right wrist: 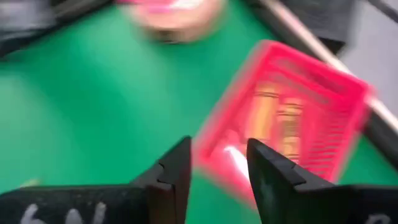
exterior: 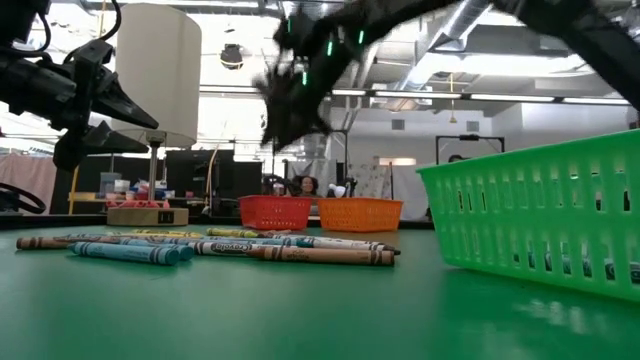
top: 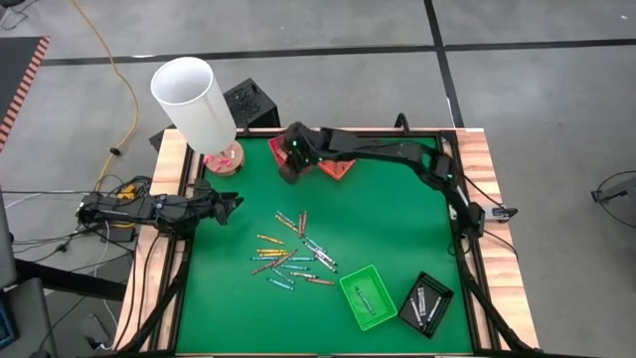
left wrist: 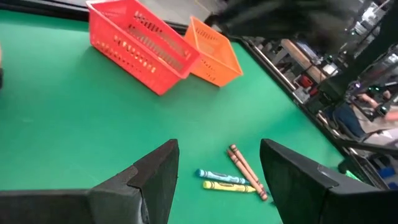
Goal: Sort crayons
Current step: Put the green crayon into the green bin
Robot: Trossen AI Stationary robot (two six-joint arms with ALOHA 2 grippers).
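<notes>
Several crayons (top: 293,254) lie loose on the green mat in the middle of the table; the low view shows them in a row (exterior: 200,248), and the left wrist view shows a few of them (left wrist: 230,177). My right gripper (top: 288,164) hangs open above the red tray (right wrist: 292,112) at the far edge, pointing down at a slant. A few crayons (right wrist: 277,124) lie inside that tray. My left gripper (left wrist: 217,149) waits open and level at the table's left edge (top: 234,204), holding nothing.
An orange tray (top: 338,167) stands right of the red one. A green tray (top: 368,296) and a black tray (top: 427,303) sit near the front right, each with crayons inside. A white lamp (top: 194,99) on a wooden base (top: 224,159) stands at the far left corner.
</notes>
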